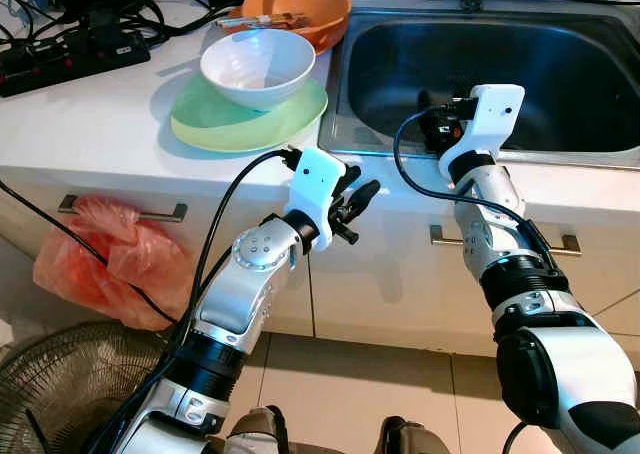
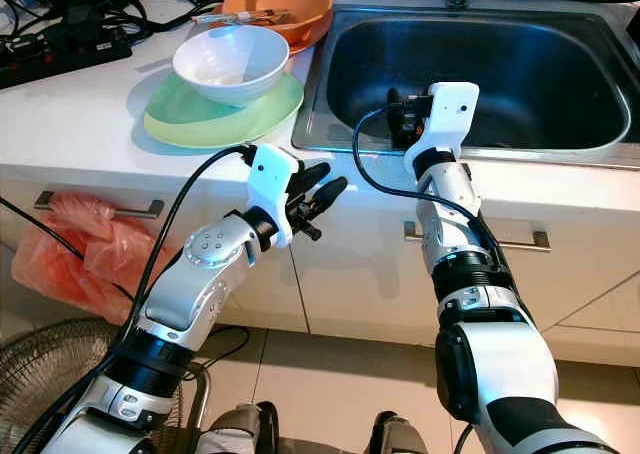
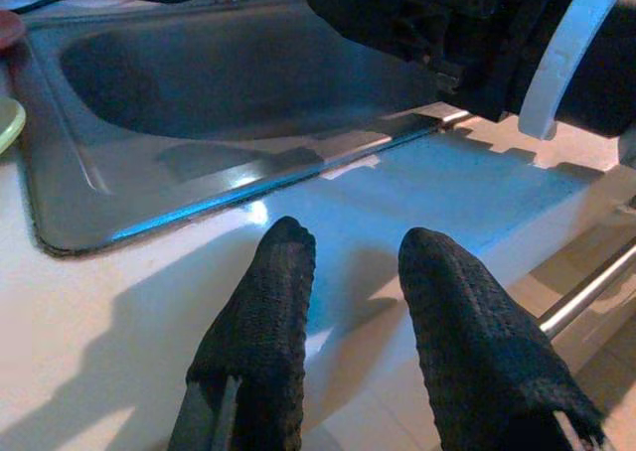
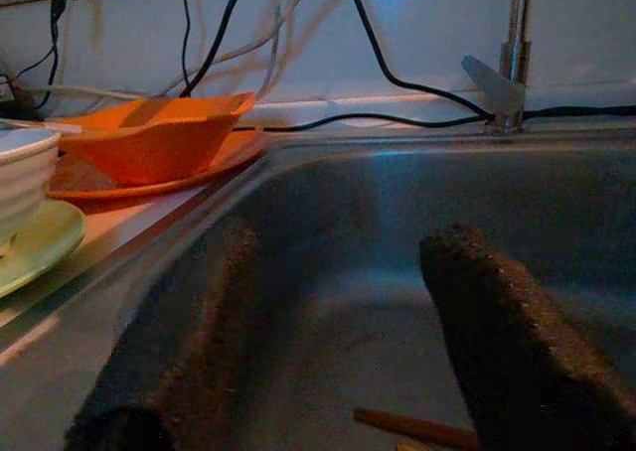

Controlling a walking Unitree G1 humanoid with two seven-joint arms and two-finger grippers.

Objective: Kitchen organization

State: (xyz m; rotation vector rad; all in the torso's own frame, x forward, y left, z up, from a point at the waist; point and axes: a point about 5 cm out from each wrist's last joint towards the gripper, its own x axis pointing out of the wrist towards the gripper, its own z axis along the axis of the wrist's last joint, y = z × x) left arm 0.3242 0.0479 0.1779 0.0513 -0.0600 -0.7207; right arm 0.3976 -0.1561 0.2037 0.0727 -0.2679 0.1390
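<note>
White bowl on a green plate sits on the surface, at eleven o'clock from the left tool, fingers spread, nearer arm. Right tool, spread, reaches over the sink, at half past one.

Both head eyes look down on the sink — each wrist camera faces it closely.
</note>
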